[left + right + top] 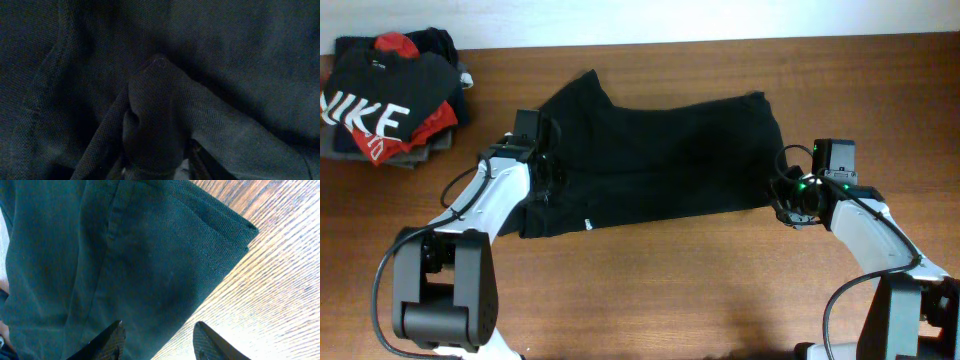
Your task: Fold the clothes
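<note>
The plain black T-shirt [660,150] lies spread across the middle of the table, with a small white mark [588,224] at its near edge. My left gripper [545,170] is at the shirt's left edge. In the left wrist view the jaws [155,170] are closing on a raised ridge of the black fabric [225,60], which fills the frame. My right gripper [782,195] is at the shirt's right edge. In the right wrist view its fingers [159,323] are open, one over the hemmed corner of the shirt [150,255] and one over bare wood.
A stack of folded clothes [390,100], with a black NIKE shirt on top of red and grey ones, sits at the back left corner. The wooden table [670,290] shows in front of the shirt. A white wall runs along the back edge.
</note>
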Robot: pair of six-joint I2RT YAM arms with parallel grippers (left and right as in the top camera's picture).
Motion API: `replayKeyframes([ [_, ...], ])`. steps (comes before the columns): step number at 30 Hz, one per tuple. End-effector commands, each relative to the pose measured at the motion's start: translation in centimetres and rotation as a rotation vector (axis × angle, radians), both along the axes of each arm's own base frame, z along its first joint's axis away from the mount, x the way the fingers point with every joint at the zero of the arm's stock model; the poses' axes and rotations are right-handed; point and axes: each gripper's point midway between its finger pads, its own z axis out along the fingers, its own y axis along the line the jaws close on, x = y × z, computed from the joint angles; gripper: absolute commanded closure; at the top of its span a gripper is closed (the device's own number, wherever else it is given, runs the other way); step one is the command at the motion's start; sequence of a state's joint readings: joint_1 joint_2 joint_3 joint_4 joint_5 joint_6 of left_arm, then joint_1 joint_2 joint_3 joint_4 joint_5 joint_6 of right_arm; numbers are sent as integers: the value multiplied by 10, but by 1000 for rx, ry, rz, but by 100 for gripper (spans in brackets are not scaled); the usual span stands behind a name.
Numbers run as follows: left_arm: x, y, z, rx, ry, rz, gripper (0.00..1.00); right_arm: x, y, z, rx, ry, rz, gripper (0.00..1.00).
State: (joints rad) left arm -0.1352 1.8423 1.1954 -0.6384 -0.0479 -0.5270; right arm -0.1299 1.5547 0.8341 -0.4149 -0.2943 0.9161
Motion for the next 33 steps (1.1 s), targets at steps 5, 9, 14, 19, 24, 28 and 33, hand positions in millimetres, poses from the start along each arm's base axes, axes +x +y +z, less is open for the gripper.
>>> replayKeyframes([
  [5, 14, -4, 13, -15, -37, -11, 86, 6, -3, 6, -28, -26, -3, 50],
  [9, 28, -11, 28, -55, -81, -11, 99, 5, -4, 5, -31, -25, -5, 50],
  [14, 43, -13, 36, -66, -144, -5, 99, 5, -4, 5, -34, -24, -6, 50],
  [19, 55, -15, 42, -79, -196, 8, 99, 5, -4, 5, -34, -24, -6, 50],
  [24, 69, -17, 48, -91, -260, 16, 98, 5, -4, 5, -34, -24, -6, 50],
  [28, 74, -15, 51, -79, -283, 22, 26, 5, -4, 5, -33, -24, -6, 50],
  [33, 69, -13, 47, -72, -256, 24, 1, 5, -4, 5, -34, -23, -5, 50],
])
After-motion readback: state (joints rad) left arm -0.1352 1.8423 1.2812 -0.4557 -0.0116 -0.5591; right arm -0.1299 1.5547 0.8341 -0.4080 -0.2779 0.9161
